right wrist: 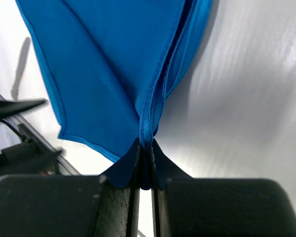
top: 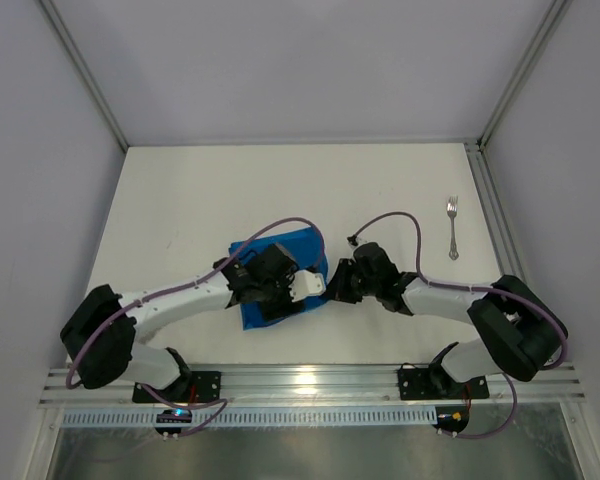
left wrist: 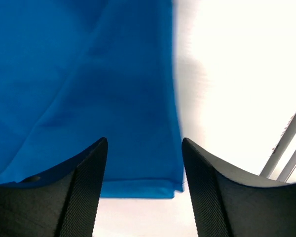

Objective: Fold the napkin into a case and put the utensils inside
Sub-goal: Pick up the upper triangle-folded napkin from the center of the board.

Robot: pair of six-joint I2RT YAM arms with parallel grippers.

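Both over napkin (left wrist: 89, 89): left jaws wide apart, right jaws tight on hem.

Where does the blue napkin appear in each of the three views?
Top external: the napkin lies mostly smooth at the centre of the white table.
Left wrist: it fills the upper left, and its hem runs behind the open left gripper.
Right wrist: it spreads from the top left down to the right gripper, which is shut on its edge.
Shared landmark: the white table, beside the napkin in all three views.
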